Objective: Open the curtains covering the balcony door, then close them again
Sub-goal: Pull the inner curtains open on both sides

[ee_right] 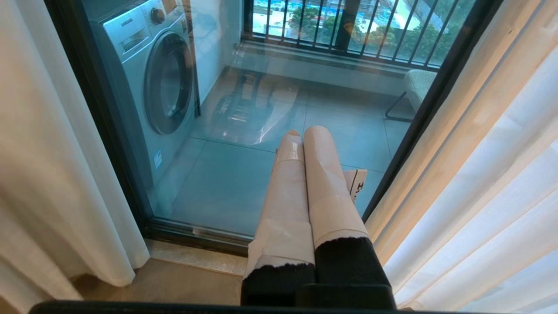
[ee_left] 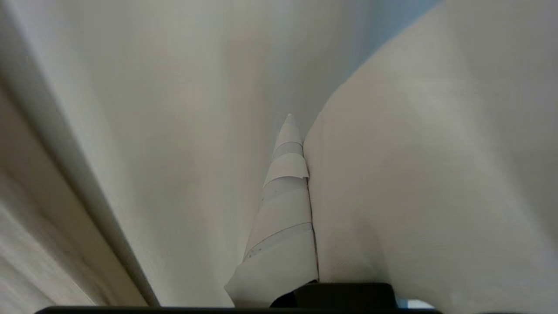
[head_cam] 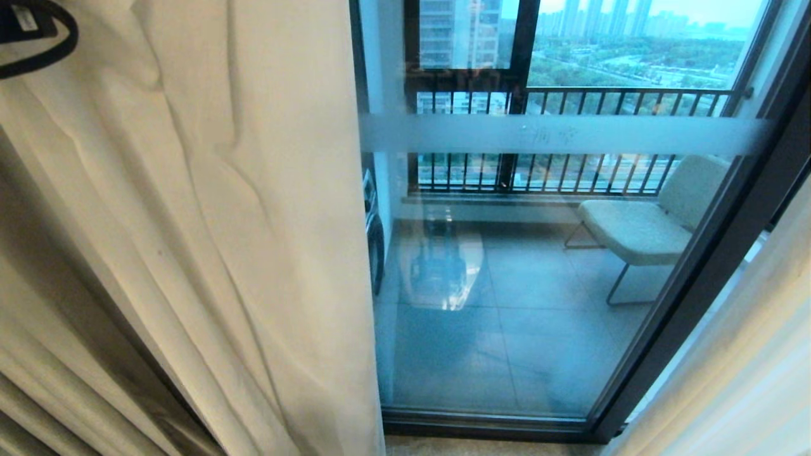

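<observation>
Curtains [head_cam: 190,221] drawn apart at left and right of frame; balcony door [head_cam: 538,266] glass uncovered in the middle. Left hand [ee_left: 301,144] clamped on a curtain fold. Right hand [ee_right: 305,144] pressed together, empty. Closing probably left.

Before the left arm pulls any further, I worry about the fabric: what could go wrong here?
1. The left end effector is shut on a fold of the cream curtain; a hard pull could slip it free or strain the cloth.
2. The left end effector is outside the head view, so a slip might go unnoticed.
3. The balcony door glass is half uncovered; the curtain may bunch rather than slide.
</observation>
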Controlling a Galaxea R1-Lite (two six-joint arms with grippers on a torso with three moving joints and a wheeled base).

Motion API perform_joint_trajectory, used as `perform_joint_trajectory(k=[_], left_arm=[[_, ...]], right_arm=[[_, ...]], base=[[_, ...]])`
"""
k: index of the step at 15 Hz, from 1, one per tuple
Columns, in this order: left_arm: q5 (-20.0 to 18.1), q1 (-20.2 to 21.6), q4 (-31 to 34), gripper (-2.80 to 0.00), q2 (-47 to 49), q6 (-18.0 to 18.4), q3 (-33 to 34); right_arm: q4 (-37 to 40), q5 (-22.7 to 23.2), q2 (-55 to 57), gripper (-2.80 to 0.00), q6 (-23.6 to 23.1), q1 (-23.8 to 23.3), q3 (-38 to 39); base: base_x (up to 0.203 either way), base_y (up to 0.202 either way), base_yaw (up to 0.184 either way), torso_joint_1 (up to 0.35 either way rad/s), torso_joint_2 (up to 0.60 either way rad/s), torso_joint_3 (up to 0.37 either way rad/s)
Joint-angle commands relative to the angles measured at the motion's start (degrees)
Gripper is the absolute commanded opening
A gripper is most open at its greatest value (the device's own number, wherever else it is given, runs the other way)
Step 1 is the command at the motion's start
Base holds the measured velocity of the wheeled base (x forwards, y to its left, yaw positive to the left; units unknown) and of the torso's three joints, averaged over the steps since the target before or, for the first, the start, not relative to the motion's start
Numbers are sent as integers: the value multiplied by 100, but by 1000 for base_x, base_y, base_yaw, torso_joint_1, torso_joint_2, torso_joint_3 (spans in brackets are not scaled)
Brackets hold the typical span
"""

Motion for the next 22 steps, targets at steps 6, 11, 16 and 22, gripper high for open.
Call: perform_joint_trajectory(k=[6, 11, 16, 22], left_arm=[[-626, 1852, -799, -280, 606, -207, -29], [-1183, 3591, -1051, -280, 1092, -966, -339], [-1532, 5005, -1025, -280, 1686, -1669, -590], [-1728, 5776, -1028, -280, 2261, -1980, -603]], right_arm=[[2, 4, 7, -280, -7, 9, 0], [2, 4, 7, -280, -7, 8, 0], [2, 4, 7, -280, -7, 3, 0], [2, 4, 7, -280, -7, 1, 0]], base=[[0, 0, 0, 0, 0, 0], [0, 0, 0, 0, 0, 0], [0, 0, 0, 0, 0, 0], [0, 0, 0, 0, 0, 0]])
